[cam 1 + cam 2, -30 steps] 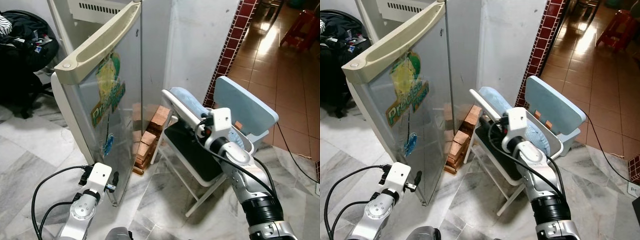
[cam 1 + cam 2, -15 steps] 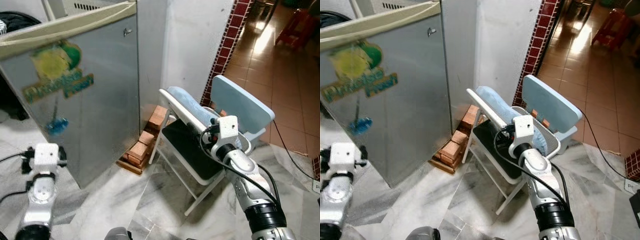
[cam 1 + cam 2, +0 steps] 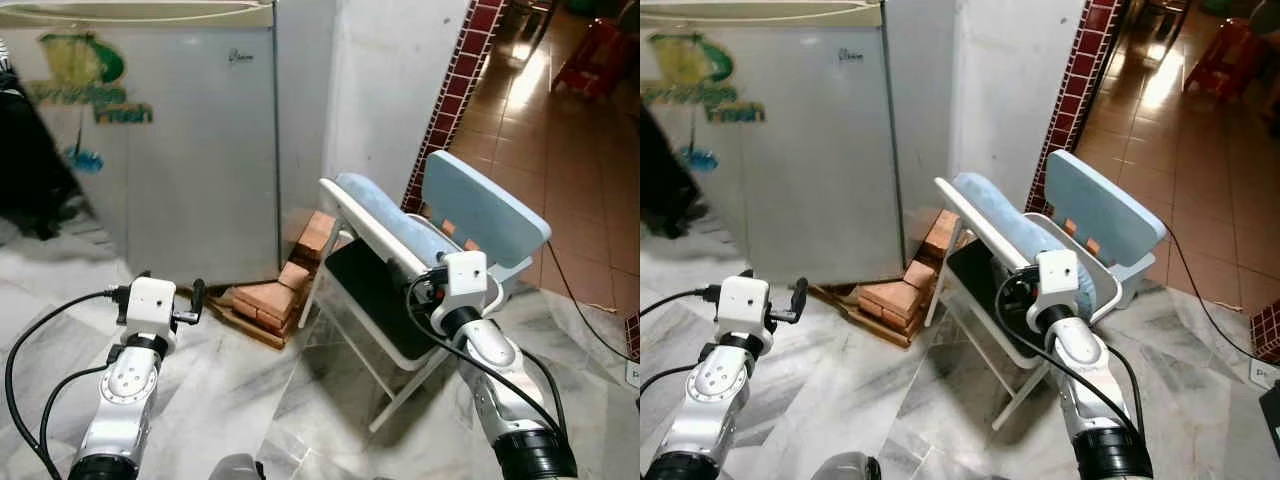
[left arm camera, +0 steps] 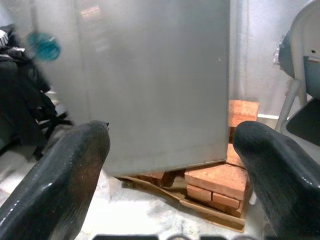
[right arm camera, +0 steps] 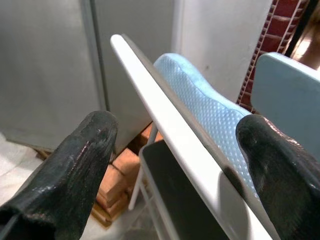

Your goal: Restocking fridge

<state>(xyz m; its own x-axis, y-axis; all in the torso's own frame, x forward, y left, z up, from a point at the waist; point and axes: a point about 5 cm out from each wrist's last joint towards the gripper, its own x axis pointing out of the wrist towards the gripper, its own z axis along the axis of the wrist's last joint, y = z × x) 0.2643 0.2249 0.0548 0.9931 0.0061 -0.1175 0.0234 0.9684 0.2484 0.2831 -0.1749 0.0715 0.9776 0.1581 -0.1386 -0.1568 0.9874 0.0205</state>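
Observation:
The small grey fridge (image 3: pixel 190 170) stands with its door shut, a green and yellow sticker (image 3: pixel 85 75) on the front. It rests on red bricks (image 3: pixel 268 297). My left gripper (image 3: pixel 197 297) hovers low in front of the door's bottom corner, fingers (image 4: pixel 75 165) spread open and empty, apart from the door. My right gripper (image 5: pixel 175 140) is open and empty too. It points at the white folding chair (image 3: pixel 352 222) with a light blue cushion (image 5: pixel 200 100).
A pale blue plastic chair (image 3: pixel 480 205) sits behind the folding chair. Dark bags (image 3: pixel 30 170) lie left of the fridge. A brick-tiled pillar (image 3: pixel 455 95) and a red stool (image 3: pixel 600 50) are at the back right. A black cable (image 3: pixel 590 300) crosses the marble floor.
The fridge door has swung from wide open to fully shut. My left gripper came away from the door's edge and now sits before it. The right arm lowered slightly.

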